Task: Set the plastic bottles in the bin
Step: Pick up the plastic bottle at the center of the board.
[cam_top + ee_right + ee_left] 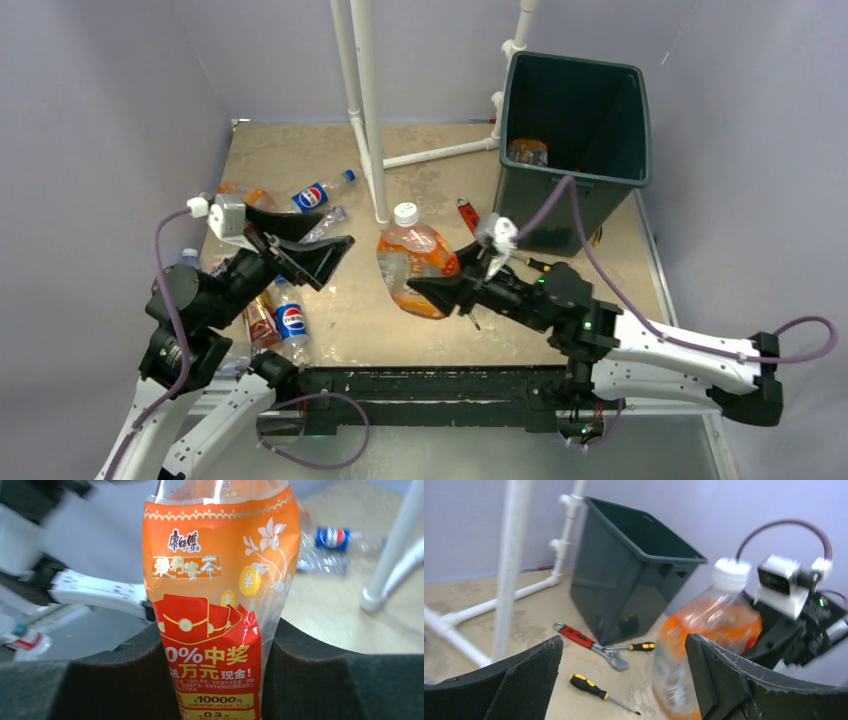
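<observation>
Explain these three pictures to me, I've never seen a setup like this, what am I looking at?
Two robot arms are bolted to a table. The overhead picture looks down on both; the other two come from wrist cameras. The right gripper is closed on an upright orange-labelled bottle. The left gripper is open and empty. More bottles lie near the left arm; a red wrench and screwdrivers lie beside the dark green bin, which holds one bottle.

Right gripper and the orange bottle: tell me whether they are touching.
Touching. In the right wrist view the right gripper has both jaws pressed against the label of the orange bottle, with no gap on either side.
</observation>
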Tool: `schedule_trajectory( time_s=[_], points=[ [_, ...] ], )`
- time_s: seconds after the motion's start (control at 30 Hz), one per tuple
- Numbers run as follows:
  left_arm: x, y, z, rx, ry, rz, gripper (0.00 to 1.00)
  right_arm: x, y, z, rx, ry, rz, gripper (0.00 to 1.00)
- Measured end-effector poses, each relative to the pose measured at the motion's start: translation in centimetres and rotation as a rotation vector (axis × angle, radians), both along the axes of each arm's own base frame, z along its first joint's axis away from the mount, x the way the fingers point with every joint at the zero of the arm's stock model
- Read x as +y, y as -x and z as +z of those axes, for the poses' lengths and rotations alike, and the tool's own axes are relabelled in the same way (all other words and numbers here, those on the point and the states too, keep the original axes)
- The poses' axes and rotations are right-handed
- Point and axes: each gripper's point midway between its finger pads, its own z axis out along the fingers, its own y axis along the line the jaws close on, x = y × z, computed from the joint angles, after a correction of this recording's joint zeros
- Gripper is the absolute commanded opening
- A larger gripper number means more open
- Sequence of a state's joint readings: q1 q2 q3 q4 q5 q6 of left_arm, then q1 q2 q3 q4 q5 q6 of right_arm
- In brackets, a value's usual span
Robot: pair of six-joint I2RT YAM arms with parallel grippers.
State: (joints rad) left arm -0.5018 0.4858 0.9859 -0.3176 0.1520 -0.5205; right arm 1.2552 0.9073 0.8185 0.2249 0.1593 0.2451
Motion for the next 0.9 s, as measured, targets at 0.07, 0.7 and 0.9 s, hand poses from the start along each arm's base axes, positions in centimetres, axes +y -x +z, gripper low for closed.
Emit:
schedule_trajectory(
  time_s=[0.07, 0.7, 0.9],
  points=[
    [-1.5, 0.9, -0.1, -0.043, -0.007, -0.102, 0.91, -1.4, 1.4, 2.4, -0.04, -0.09, 0.055, 0.3],
    [-7.2, 8.5, 2.7, -0.276, 0.197, -0.748, 0.9, -1.9, 7.1, 6.3, -0.133, -0.281, 0.352, 0.3],
    [-6.9, 9.7, 3.5, -0.31, 0.219, -0.794, 0.78, -0.2, 6.8, 4.9, -0.104, -0.249, 0.362, 0.3]
  ],
)
